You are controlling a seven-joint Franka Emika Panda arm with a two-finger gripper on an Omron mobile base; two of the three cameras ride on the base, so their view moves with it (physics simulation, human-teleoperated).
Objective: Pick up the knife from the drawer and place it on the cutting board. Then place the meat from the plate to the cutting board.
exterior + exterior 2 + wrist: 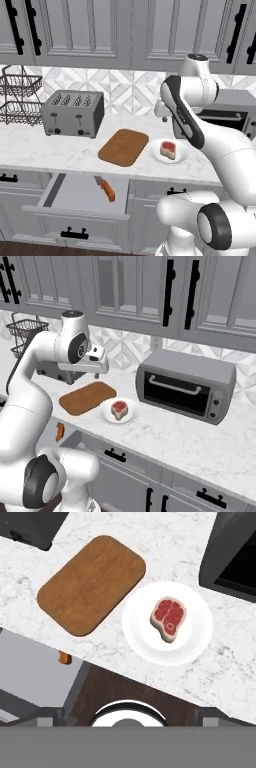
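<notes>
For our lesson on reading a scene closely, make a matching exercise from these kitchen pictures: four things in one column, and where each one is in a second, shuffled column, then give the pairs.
Things
1. knife
2. meat
3. cutting board
4. toaster

Places
A. on the white plate
B. in the open drawer
C. against the backsplash, beside the wire basket
D. bare on the counter, between the toaster and the plate

Pairs: 1-B, 2-A, 3-D, 4-C
</notes>
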